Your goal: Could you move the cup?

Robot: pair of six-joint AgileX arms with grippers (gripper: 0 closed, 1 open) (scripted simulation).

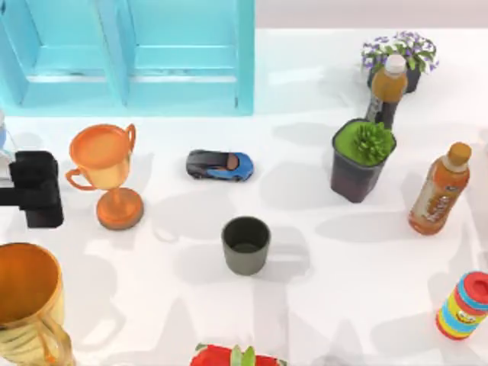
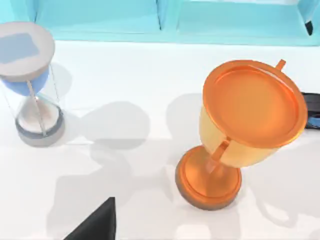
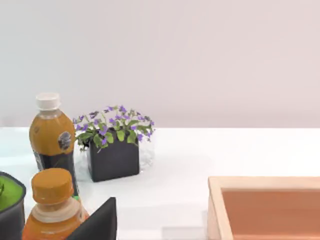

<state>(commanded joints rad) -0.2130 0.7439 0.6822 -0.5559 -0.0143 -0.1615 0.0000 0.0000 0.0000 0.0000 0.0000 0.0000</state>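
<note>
the left end effector (image 1: 34, 188), whose opening i cannot tell, should swing past the orange trophy (image 1: 107, 171) and straddle the cup (image 1: 245, 245) squarely.

You see a dark grey-olive cup (image 1: 245, 244), an orange trophy (image 1: 104, 174), a blue-and-black car (image 1: 219, 165), purple flowers (image 1: 399, 50), and a white table (image 1: 305, 305).

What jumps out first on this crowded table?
The orange trophy cup at the table's left, beside the left gripper, catches the eye, with a large gold trophy at the near-left corner. In the middle stands the plain dark cup, just below a blue toy car.
</note>
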